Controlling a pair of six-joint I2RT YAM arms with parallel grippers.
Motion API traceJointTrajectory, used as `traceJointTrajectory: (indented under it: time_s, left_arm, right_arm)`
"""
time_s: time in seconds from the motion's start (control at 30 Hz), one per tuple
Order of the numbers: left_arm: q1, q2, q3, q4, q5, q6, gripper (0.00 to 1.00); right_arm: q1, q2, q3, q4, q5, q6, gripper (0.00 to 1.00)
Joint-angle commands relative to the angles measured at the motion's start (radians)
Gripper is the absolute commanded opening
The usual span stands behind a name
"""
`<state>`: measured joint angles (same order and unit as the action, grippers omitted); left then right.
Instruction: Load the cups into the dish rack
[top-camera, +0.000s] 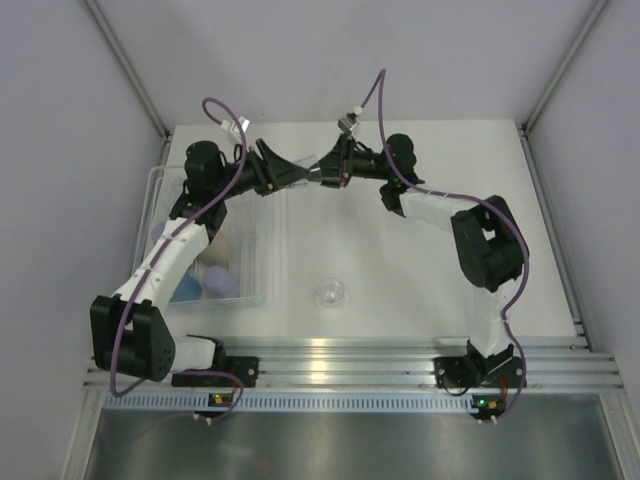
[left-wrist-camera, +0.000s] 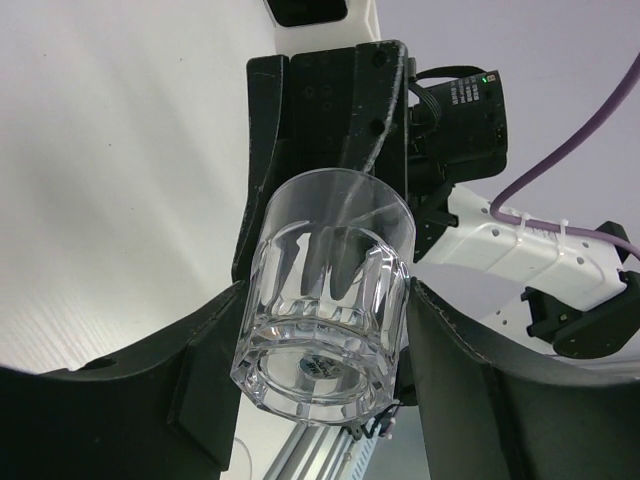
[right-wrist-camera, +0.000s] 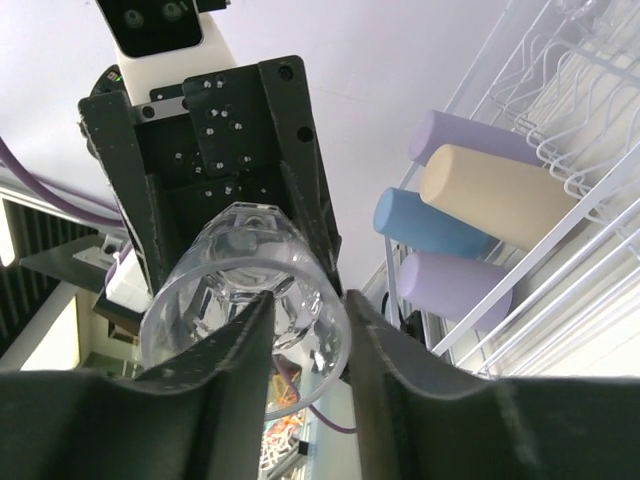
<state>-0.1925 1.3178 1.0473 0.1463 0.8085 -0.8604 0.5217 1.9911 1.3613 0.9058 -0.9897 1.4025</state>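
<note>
Above the white table (top-camera: 420, 250), far centre, the clear cup (left-wrist-camera: 330, 290) is clamped near its base by the left gripper (left-wrist-camera: 325, 305). The right gripper (right-wrist-camera: 312, 320) straddles the rim, jaws narrowly parted; whether it grips, I cannot tell. It should back straight off before the left swings to the rack (top-camera: 255, 300).

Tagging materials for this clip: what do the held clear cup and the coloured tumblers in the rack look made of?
Clear cup: glossy, see-through, faceted; bright glints, background shows through. Plastic or glass, can't tell. Tumblers: probably matte opaque plastic; flat pastel colour, soft shading, no sharp reflections.
</note>
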Motion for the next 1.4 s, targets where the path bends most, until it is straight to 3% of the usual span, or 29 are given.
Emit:
traceJointTrajectory:
  time_s: [0.0,0.4,0.53,0.67,0.77,0.93,1.37]
  left_arm:
    - [-0.005,-0.026,0.029,0.010,-0.043,0.044,0.00]
    - [0.063,-0.060,0.083,-0.089,-0.046,0.127,0.00]
    - [0.163,-0.081,0.086,-0.142,-0.023,0.162,0.00]
    - [0.274,-0.086,0.121,-0.293,-0.032,0.279,0.00]
    - [0.321,-0.057,0.203,-0.443,-0.118,0.393,0.00]
    - [0.324,0.090,0.373,-0.684,-0.399,0.506,0.00]
    - [0.298,0.379,0.677,-0.881,-0.793,0.615,0.00]
  right_arm:
    - [0.017,-0.005,-0.008,0.102,0.008,-0.007,0.37]
    - [0.000,-0.012,-0.116,0.110,0.037,-0.057,0.46]
    - [-0.011,-0.023,-0.145,0.088,0.034,-0.095,0.46]
    - [-0.020,-0.044,-0.154,-0.007,0.022,-0.180,0.46]
    - [-0.026,-0.081,-0.149,-0.149,0.017,-0.293,0.46]
    - [-0.032,-0.117,-0.125,-0.405,0.026,-0.491,0.47]
    - [-0.072,-0.111,-0.125,-0.444,0.017,-0.543,0.47]
